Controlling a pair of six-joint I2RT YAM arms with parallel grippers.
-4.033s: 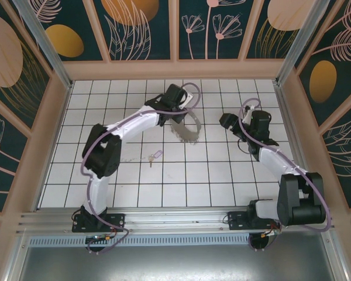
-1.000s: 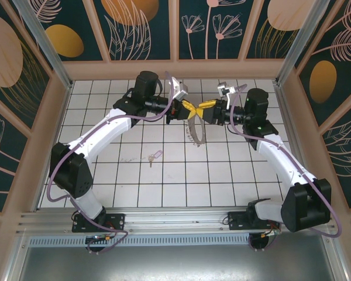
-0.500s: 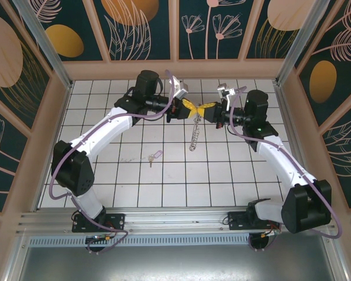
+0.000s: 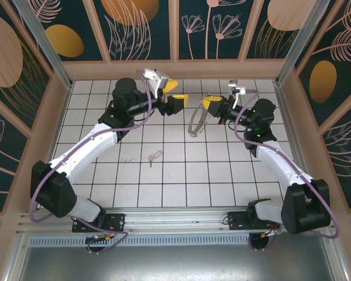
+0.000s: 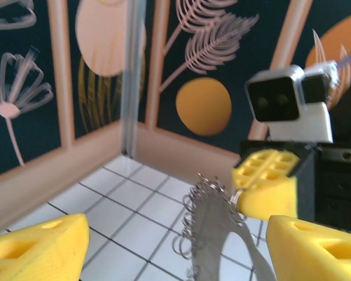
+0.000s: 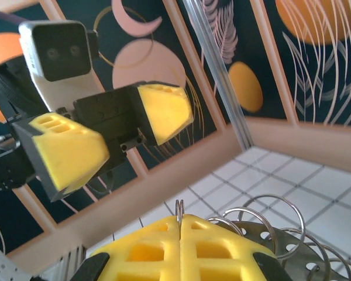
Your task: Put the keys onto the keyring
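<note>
Under the right gripper [image 4: 209, 103] you've got one keyring [image 4: 195, 124] hanging edge-on, off the floor. That gripper's yellow fingers [image 6: 143, 253] are pressed together on the ring's top rim, and the right wrist view shows a thin wire loop poking up at the seam. The left gripper [image 4: 174, 94] faces it from just beside, fingers spread wide and clear of the ring. One key [image 4: 151, 157] with a lilac tag lies flat on the tiled floor [image 4: 222, 175], well apart from both grippers, on the base side of the left one. The tag face is too small for you to read. The small loops fringing the ring overlap, so you can't count them. The ring's lower part is cut off in both wrist views.
</note>
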